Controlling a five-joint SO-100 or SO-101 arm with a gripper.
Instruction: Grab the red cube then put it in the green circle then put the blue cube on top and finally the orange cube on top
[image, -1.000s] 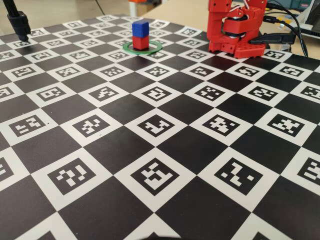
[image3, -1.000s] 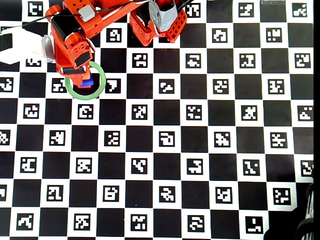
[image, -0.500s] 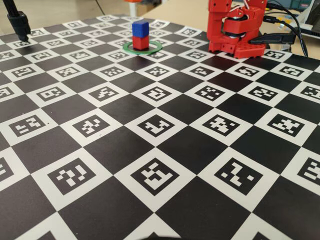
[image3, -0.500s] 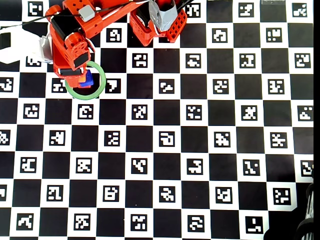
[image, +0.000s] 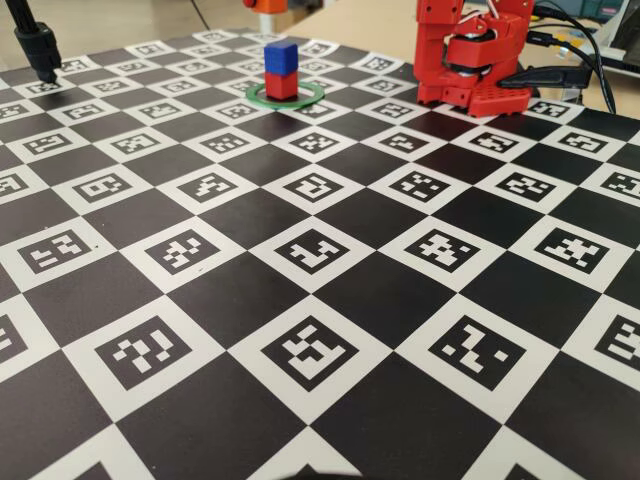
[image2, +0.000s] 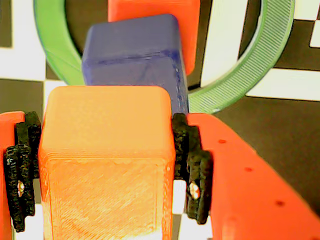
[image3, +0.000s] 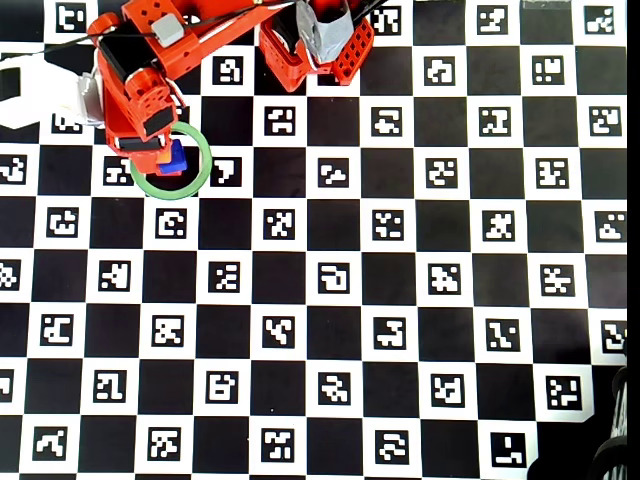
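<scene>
Two black-padded fingers (image2: 192, 165) of the gripper (image2: 107, 170) clamp the orange cube (image2: 107, 165) from both sides, low and left of centre in the wrist view. Just beyond it, the blue cube (image2: 132, 55) sits on the red cube (image2: 152, 15) inside the green circle (image2: 260, 65), which lies upper left in the overhead view.

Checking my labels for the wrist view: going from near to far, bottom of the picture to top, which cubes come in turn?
orange cube held in the end effector → blue cube → red cube.
</scene>
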